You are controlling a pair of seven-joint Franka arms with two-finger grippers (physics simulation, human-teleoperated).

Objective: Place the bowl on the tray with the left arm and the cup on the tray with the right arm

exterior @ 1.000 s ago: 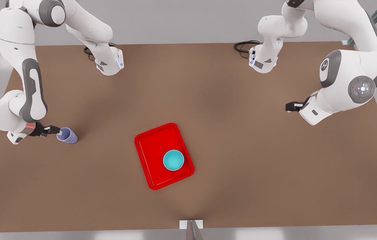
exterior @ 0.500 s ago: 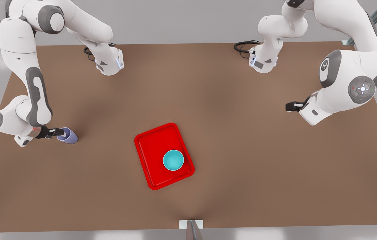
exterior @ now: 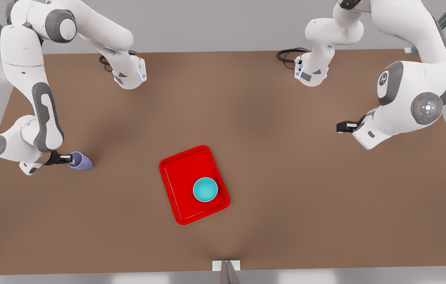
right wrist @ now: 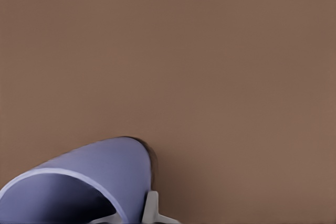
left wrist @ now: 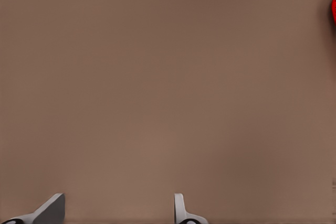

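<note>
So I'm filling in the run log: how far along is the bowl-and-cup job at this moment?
Done: the small teal bowl sits on the bright red rectangular tray. In hand: the right gripper has its fingers astride the rim of the lavender tapered cup, which rests on the brown table at the front view's left. Left: close, lift and carry the cup to the tray. The left gripper waits open.

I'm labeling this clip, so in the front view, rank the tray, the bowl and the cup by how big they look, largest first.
1. The tray, by far the largest.
2. The bowl, standing on the tray.
3. The cup, slightly smaller looking, though the right gripper covers part of its rim.
</note>
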